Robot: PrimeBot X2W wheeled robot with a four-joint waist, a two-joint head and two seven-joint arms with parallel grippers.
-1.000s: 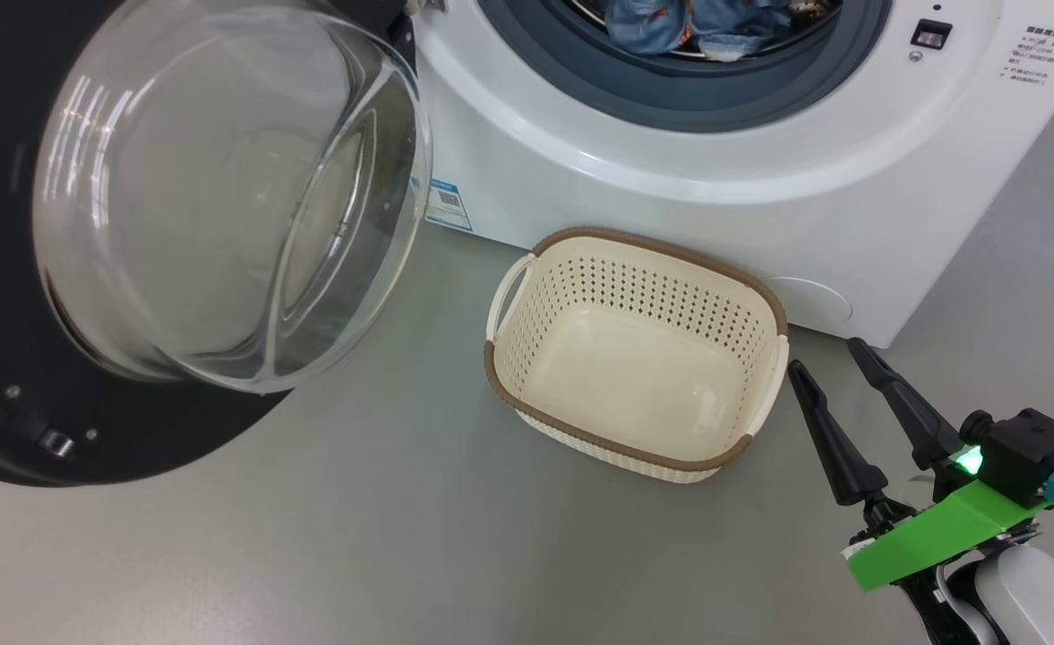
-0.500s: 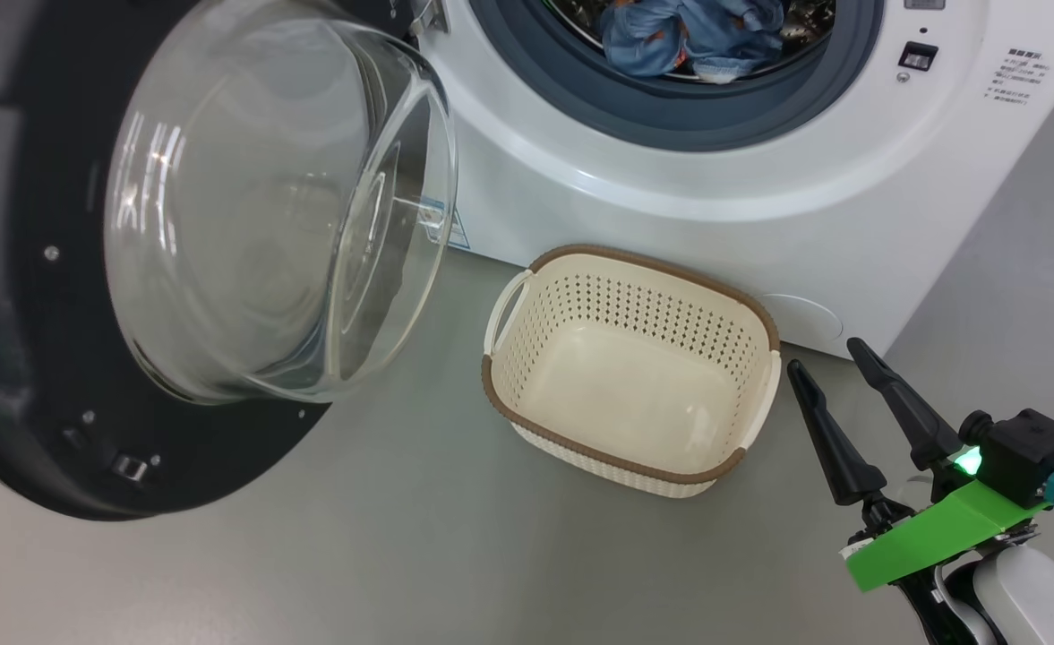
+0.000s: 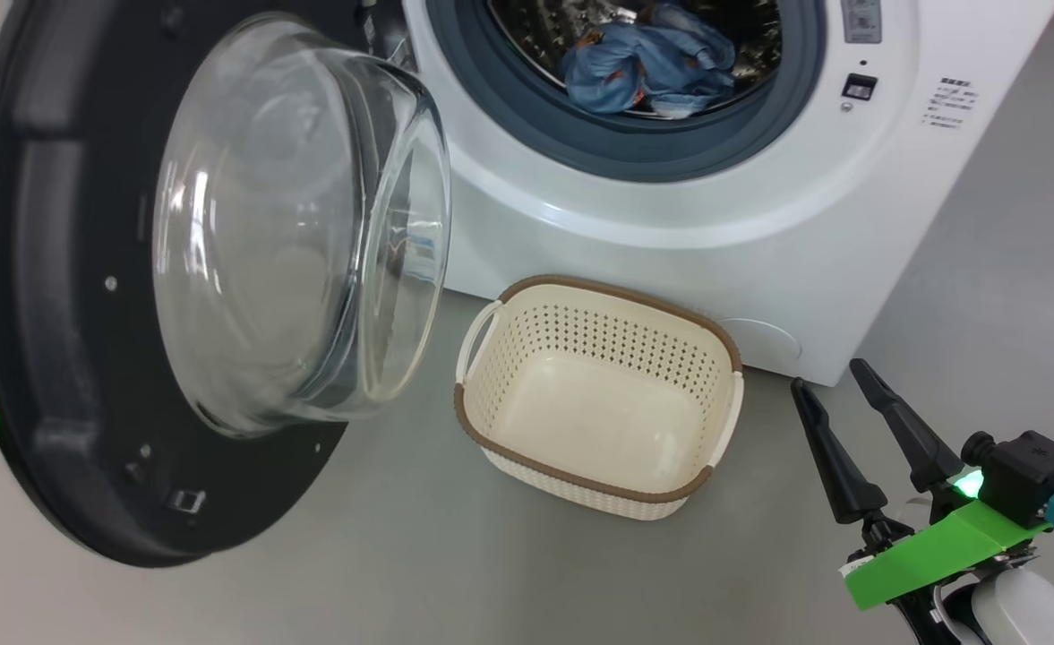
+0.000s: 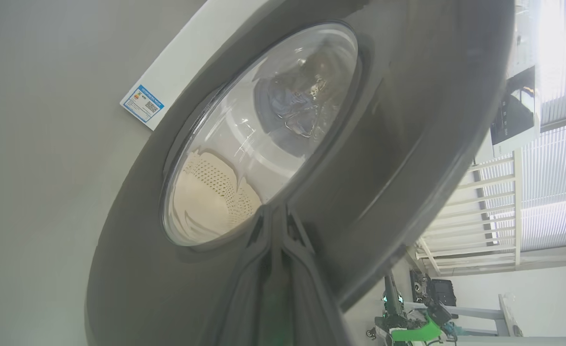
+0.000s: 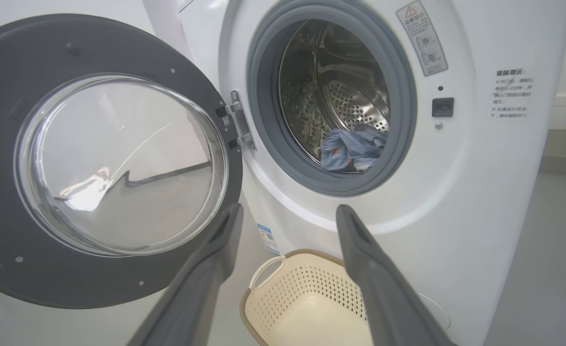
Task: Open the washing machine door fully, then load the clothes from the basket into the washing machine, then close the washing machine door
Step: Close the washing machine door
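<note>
The washing machine door (image 3: pixel 61 358) stands partly swung out at the left, its glass bowl facing the basket. In the drum of the white washing machine (image 3: pixel 670 224) lie the blue clothes (image 3: pixel 643 72), also visible as clothes (image 5: pixel 352 149) in the right wrist view. The cream basket (image 3: pixel 598 336) sits empty on the floor before the machine. My left gripper (image 4: pixel 275 211) is shut, its tips against the door's (image 4: pixel 398 120) outer face beside the window. At the lower right my right gripper (image 3: pixel 826 376) stands open and empty, right of the basket.
Grey floor (image 3: pixel 491 573) surrounds the basket. The door hinge (image 5: pixel 237 120) is on the opening's left side. A blue label sticker (image 4: pixel 142 103) is on the machine's lower front. White railings (image 4: pixel 494 192) and blinds stand behind the door.
The door has swung toward the machine's opening, its glass bowl now pointing more to the right. The head camera has shifted, showing more of the drum. The right gripper has moved a little farther from the basket.
</note>
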